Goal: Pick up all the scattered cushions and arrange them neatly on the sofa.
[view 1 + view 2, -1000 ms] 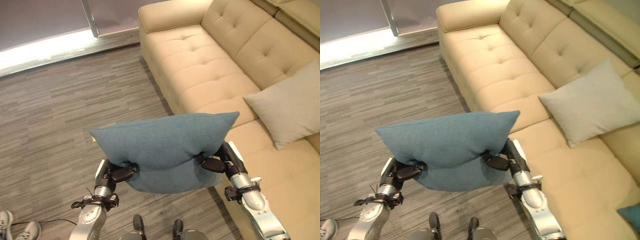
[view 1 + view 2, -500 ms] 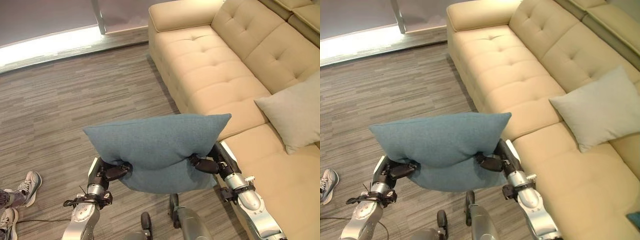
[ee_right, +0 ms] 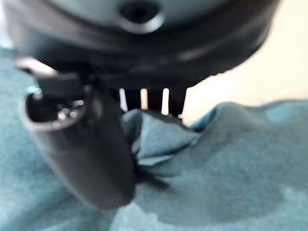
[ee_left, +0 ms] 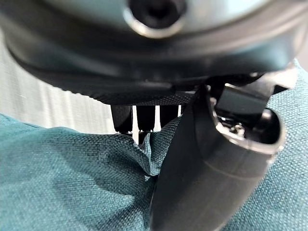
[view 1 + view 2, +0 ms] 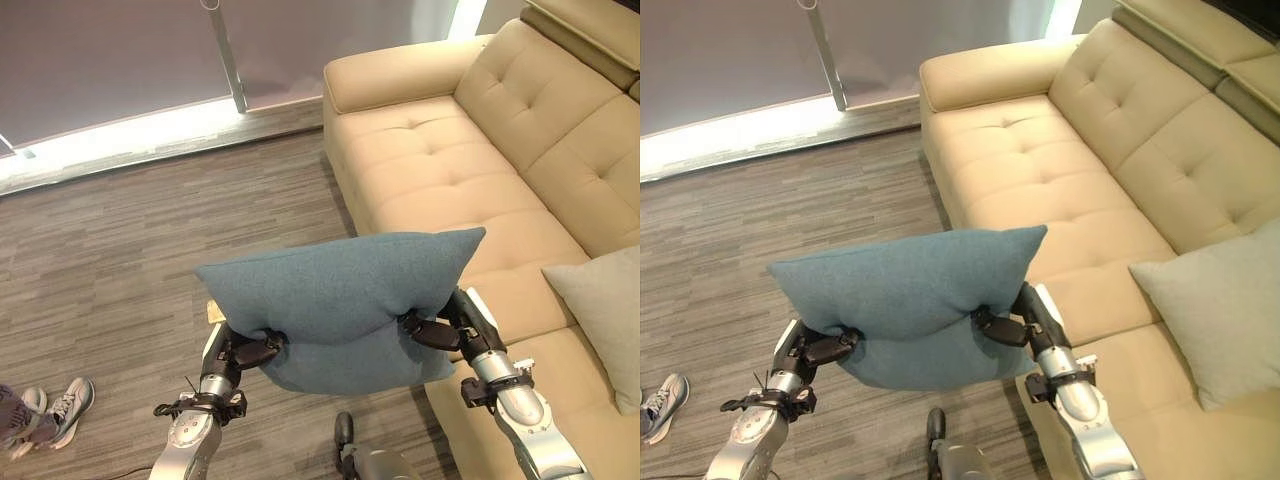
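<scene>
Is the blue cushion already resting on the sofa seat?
No, the blue cushion hangs above the floor, pinched between the left hand and right hand.

cushion point(image 5: 335, 300) between left hand point(image 5: 250, 352) and right hand point(image 5: 430, 330), above floor point(image 5: 130, 240) | sofa point(image 5: 450, 170) right | pillow point(image 5: 610, 310) on sofa's near end | shoes point(image 5: 60, 410) on floor, near-left
</scene>
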Tool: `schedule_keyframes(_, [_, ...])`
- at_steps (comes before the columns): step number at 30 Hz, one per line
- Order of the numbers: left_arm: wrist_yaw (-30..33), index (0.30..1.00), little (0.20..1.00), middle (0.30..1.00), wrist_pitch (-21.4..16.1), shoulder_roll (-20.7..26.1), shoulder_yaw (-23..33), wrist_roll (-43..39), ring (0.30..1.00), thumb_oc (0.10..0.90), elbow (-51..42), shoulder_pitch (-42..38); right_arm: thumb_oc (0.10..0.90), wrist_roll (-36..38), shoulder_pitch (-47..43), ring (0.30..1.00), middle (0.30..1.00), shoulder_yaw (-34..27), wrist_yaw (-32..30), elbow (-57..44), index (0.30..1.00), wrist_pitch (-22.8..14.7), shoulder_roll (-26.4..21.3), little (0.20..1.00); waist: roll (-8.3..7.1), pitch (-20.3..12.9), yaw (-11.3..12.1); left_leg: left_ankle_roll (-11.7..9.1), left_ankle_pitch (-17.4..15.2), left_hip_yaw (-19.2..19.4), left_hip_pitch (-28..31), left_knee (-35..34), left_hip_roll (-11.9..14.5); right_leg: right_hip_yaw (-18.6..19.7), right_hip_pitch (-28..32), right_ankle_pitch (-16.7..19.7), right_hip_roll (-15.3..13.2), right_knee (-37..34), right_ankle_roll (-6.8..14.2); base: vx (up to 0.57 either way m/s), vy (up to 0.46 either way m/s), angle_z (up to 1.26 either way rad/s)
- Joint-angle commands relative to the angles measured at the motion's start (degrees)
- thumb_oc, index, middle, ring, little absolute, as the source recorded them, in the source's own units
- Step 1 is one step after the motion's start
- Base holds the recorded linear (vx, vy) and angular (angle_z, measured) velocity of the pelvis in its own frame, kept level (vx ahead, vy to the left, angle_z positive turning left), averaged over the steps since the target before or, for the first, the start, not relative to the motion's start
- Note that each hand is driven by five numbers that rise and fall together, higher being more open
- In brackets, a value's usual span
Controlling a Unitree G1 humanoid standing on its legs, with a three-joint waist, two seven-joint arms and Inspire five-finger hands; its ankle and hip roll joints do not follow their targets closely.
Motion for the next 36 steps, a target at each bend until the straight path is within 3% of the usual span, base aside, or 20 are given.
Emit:
schedule_keyframes(1, [-4.7, 0.3, 0.3, 0.3, -6.3, 1.9, -1.9, 1.2, 0.3, 0.4, -11.3, -3.9, 0.4, 3.2, -5.7, 0.3, 0.3, 1.2, 0.5, -10.0, 0.3, -8.9, 3.2, 0.3, -2.49, -3.4, 1.0, 2.4, 3.8, 1.7, -0.9, -13.6, -1.4, 2.5, 5.4, -4.3, -2.6, -2.4, 7.4, 0.28, 0.082, -0.27])
schedule_keyframes(2, [-4.8, 0.3, 0.3, 0.3, -6.3, 2.1, -1.8, 1.3, 0.3, 0.4, -11.6, -3.7, 0.4, 3.2, -5.7, 0.3, 0.3, 1.3, 0.5, -9.8, 0.3, -8.8, 3.3, 0.3, -2.01, -3.4, 1.6, 1.9, 6.5, 0.9, -1.5, -17.9, -1.4, 3.1, 6.2, -4.8, -1.9, -2.7, 7.5, 0.28, 0.076, -0.17])
schedule_keyframes(3, [-4.7, 0.3, 0.3, 0.3, -6.2, 2.1, -1.8, 1.3, 0.3, 0.4, -11.6, -3.7, 0.4, 3.2, -5.7, 0.3, 0.3, 1.3, 0.5, -9.7, 0.3, -8.8, 3.3, 0.3, -2.17, -3.3, 1.6, 1.9, 6.9, 1.0, -0.9, -18.8, -1.6, 3.1, 6.4, -4.8, -2.0, -2.8, 7.5, 0.29, 0.101, -0.13])
schedule_keyframes(4, [-4.4, 0.3, 0.3, 0.3, -6.3, 2.2, -1.3, 1.1, 0.3, 0.4, -12.2, -3.8, 0.4, 2.8, -5.7, 0.3, 0.3, 1.0, -0.1, -9.7, 0.3, -8.8, 3.5, 0.3, -1.99, -2.7, 2.7, 1.0, 10.6, -0.6, -3.3, -21.6, -1.8, 4.5, 8.7, -6.0, -1.3, -2.9, 7.3, 0.3, 0.125, -0.16])
schedule_keyframes(11, [-4.8, 0.3, 0.3, 0.3, -5.8, 3.3, -1.2, 1.3, 0.3, 0.4, -12.9, -2.7, 0.4, 2.0, -5.5, 0.3, 0.3, 1.9, 1.0, -10.1, 0.3, -8.3, 4.7, 0.3, -2.96, -4.3, 3.4, 3.0, 7.6, -0.2, 1.0, -23.3, -3.2, 7.0, 9.7, -8.4, -2.7, 1.9, 8.7, 0.27, 0.164, -0.36])
schedule_keyframes(13, [-4.7, 0.3, 0.3, 0.3, -5.8, 4.1, -1.0, 1.3, 0.3, 0.4, -13.0, -3.1, 0.4, 1.9, -6.5, 0.3, 0.3, 2.8, 1.3, -10.2, 0.3, -8.3, 5.3, 0.3, -3.64, -4.1, 3.8, 4.4, 5.7, 1.2, 2.1, -22.3, -3.5, 7.6, 8.2, -7.1, -3.6, 7.8, 10.3, 0.19, 0.185, -0.4])
schedule_keyframes(14, [-4.3, 0.3, 0.3, 0.3, -5.9, 4.8, -0.7, 1.6, 0.3, 0.4, -12.9, -3.2, 0.4, 1.5, -7.2, 0.3, 0.3, 3.3, 1.5, -10.3, 0.3, -8.1, 5.6, 0.3, -3.72, -3.6, 3.6, 5.8, 4.1, 1.8, 3.3, -21.6, -3.6, 8.0, 5.3, -4.1, -4.1, 14.6, 11.7, 0.17, 0.172, -0.37])
schedule_keyframes(15, [-4.3, 0.3, 0.3, 0.3, -5.9, 4.8, -0.7, 1.6, 0.3, 0.4, -12.9, -3.2, 0.4, 1.5, -7.2, 0.3, 0.3, 3.3, 1.5, -10.2, 0.3, -8.1, 5.6, 0.3, -3.75, -3.7, 3.7, 5.8, 4.1, 1.9, 3.2, -21.5, -3.6, 8.1, 5.0, -4.2, -4.1, 14.9, 11.7, 0.22, 0.205, -0.44])
schedule_keyframes(16, [-3.8, 0.3, 0.3, 0.3, -6.1, 5.3, -0.4, 1.9, 0.3, 0.4, -13.2, -3.1, 0.4, 1.4, -8.1, 0.3, 0.3, 3.8, 2.0, -10.4, 0.3, -7.8, 5.9, 0.3, -3.52, -3.0, 3.5, 7.2, 2.7, 2.3, 4.7, -20.9, -3.8, 8.0, 2.6, -1.4, -4.6, 20.1, 12.7, 0.18, 0.162, -0.42])
schedule_keyframes(20, [-3.5, 0.3, 0.3, 0.3, -6.2, 5.1, 0.2, 2.2, 0.3, 0.4, -13.0, -2.1, 0.4, 1.5, -7.4, 0.3, 0.3, 4.0, 2.3, -10.2, 0.3, -8.0, 6.9, 0.3, -2.72, -2.8, 3.1, 8.1, 1.0, 2.5, 8.0, -21.9, -4.2, 6.2, -1.8, -0.8, -5.0, 24.1, 12.7, 0.22, 0.149, -0.15])
schedule_keyframes(22, [-3.5, 0.3, 0.3, 0.3, -6.4, 4.3, 0.2, 1.8, 0.3, 0.4, -12.6, -2.2, 0.4, 2.4, -7.5, 0.3, 0.3, 3.8, 3.0, -10.0, 0.3, -7.8, 6.6, 0.3, -2.53, -3.0, 1.5, 7.9, -0.1, 1.4, 11.6, -24.0, -6.0, 4.8, -5.4, -2.8, -3.0, 16.5, 11.5, 0.41, 0.155, -0.1])
schedule_keyframes(24, [-3.4, 0.3, 0.3, 0.3, -6.4, 4.1, 0.2, 1.8, 0.3, 0.4, -12.1, -2.9, 0.4, 3.4, -8.1, 0.3, 0.3, 3.8, 3.1, -9.8, 0.3, -7.9, 6.4, 0.3, -2.86, -3.1, 0.6, 7.7, -1.6, 1.2, 14.5, -25.5, -7.4, 2.0, -7.7, -1.7, -3.2, 8.3, 11.5, 0.37, 0.096, -0.09])
schedule_keyframes(28, [-3.6, 0.3, 0.3, 0.3, -6.8, 3.0, -0.2, 1.7, 0.3, 0.4, -10.9, -4.6, 0.4, 4.1, -8.0, 0.3, 0.3, 3.6, 3.7, -9.0, 0.3, -7.7, 5.9, 0.3, -2.28, -3.5, -1.0, 6.5, -3.1, 0.2, 19.0, -27.5, -7.8, -2.2, -9.4, 0.4, -2.8, 0.7, 12.7, 0.38, 0.053, 0.05])
schedule_keyframes(29, [-4.0, 0.3, 0.3, 0.3, -6.9, 2.6, -0.5, 1.7, 0.3, 0.4, -11.1, -5.0, 0.4, 4.2, -7.4, 0.3, 0.3, 3.2, 3.5, -9.5, 0.3, -8.0, 5.7, 0.3, -2.38, -3.8, -1.5, 6.2, -3.1, -0.3, 19.7, -26.9, -8.3, -0.8, -8.7, 0.4, -2.4, 0.1, 12.5, 0.35, 0.045, 0.16])
schedule_keyframes(30, [-4.6, 0.3, 0.3, 0.3, -6.7, 2.1, -0.9, 1.7, 0.3, 0.4, -11.1, -4.5, 0.4, 3.9, -6.5, 0.3, 0.3, 2.7, 3.5, -9.7, 0.3, -8.0, 5.3, 0.3, -2.32, -4.3, -1.7, 5.7, -3.4, -0.9, 20.5, -26.1, -8.4, 0.1, -7.2, 1.0, -2.0, -0.3, 11.7, 0.57, 0.04, 0.24])
schedule_keyframes(31, [-5.1, 0.3, 0.3, 0.3, -6.9, 1.5, -1.4, 1.9, 0.3, 0.4, -11.1, -3.9, 0.4, 3.6, -5.0, 0.3, 0.3, 1.7, 3.7, -9.6, 0.3, -8.3, 4.5, 0.3, -1.67, -5.4, -2.2, 2.2, 0.0, -1.3, 19.8, -17.3, -7.2, 0.8, -4.4, 1.1, -0.5, 0.4, 9.5, 0.52, -0.005, 0.55])
schedule_keyframes(33, [-5.1, 0.3, 0.3, 0.3, -6.6, 1.6, -1.9, 1.5, 0.3, 0.4, -11.4, -3.9, 0.4, 3.6, -4.8, 0.3, 0.3, 1.3, 3.1, -9.6, 0.3, -8.5, 3.7, 0.3, -2.78, -5.2, -2.1, -1.8, 5.8, -0.9, 13.7, -1.6, -4.8, 0.8, -1.1, 0.9, -0.5, -0.3, 7.2, 0.37, -0.1, 0.57])
schedule_keyframes(34, [-5.2, 0.3, 0.3, 0.3, -6.5, 1.6, -1.9, 1.1, 0.3, 0.4, -11.4, -4.0, 0.4, 3.8, -4.7, 0.3, 0.3, 0.9, 2.7, -9.7, 0.3, -8.6, 3.5, 0.3, -4.09, -5.1, -1.9, -1.5, 7.8, -0.3, 10.5, 4.1, -4.2, 1.0, 0.3, 0.3, -1.0, -1.0, 6.2, 0.23, -0.129, 0.72])
schedule_keyframes(35, [-5.1, 0.3, 0.3, 0.3, -6.2, 1.6, -2.0, 0.7, 0.3, 0.4, -11.2, -4.0, 0.4, 4.0, -4.8, 0.3, 0.3, 0.6, 2.2, -9.8, 0.3, -8.6, 3.4, 0.3, -4.68, -4.7, -1.5, -0.7, 7.0, 0.4, 7.2, 9.1, -2.6, 0.9, 1.7, -0.7, -0.8, -1.4, 5.1, 0.15, -0.079, 0.6])
schedule_keyframes(36, [-5.1, 0.3, 0.3, 0.3, -6.2, 1.6, -2.0, 0.7, 0.3, 0.4, -11.2, -4.0, 0.4, 4.0, -4.8, 0.3, 0.3, 0.6, 2.2, -9.8, 0.3, -8.6, 3.4, 0.3, -4.58, -4.7, -1.5, -0.7, 6.9, 0.4, 7.1, 9.3, -2.5, 0.9, 1.6, -0.7, -0.7, -1.4, 5.1, 0.23, -0.03, 0.18])
